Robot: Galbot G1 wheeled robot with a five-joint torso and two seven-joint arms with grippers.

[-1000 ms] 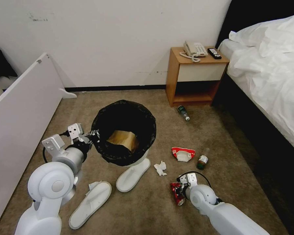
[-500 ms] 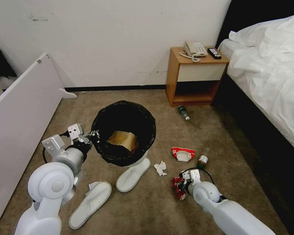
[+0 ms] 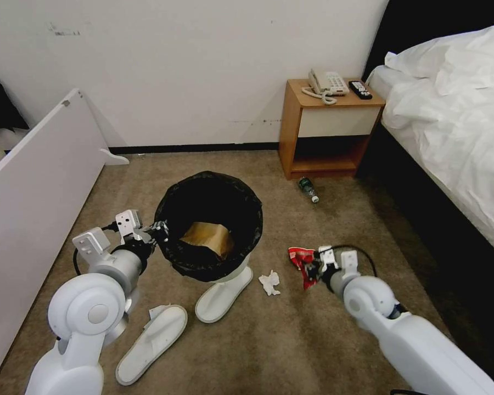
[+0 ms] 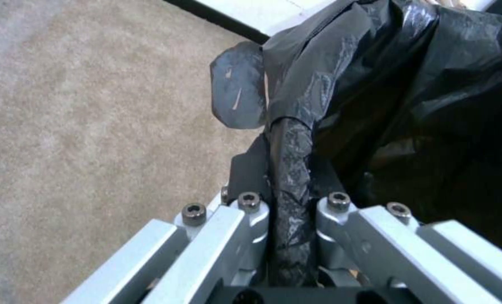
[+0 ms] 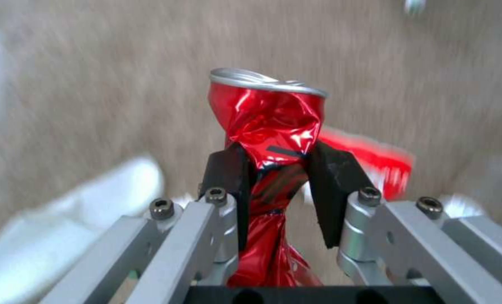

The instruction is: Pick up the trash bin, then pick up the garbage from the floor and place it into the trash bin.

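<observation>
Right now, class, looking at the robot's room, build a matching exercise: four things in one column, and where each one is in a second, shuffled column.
Things
1. crushed red can
2. brown paper bag
3. telephone
4. crumpled tissue

Places
A. on the wooden bedside table
B. clamped in the right tool
C. on the carpet beside a white slipper
D. inside the trash bin, whose rim the left tool grips

Pairs: 1-B, 2-D, 3-A, 4-C

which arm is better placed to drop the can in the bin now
Right, probably. The right gripper is shut on the crushed red can, lifted beside the trash bin. The left gripper is clamped on the bin's rim.
</observation>
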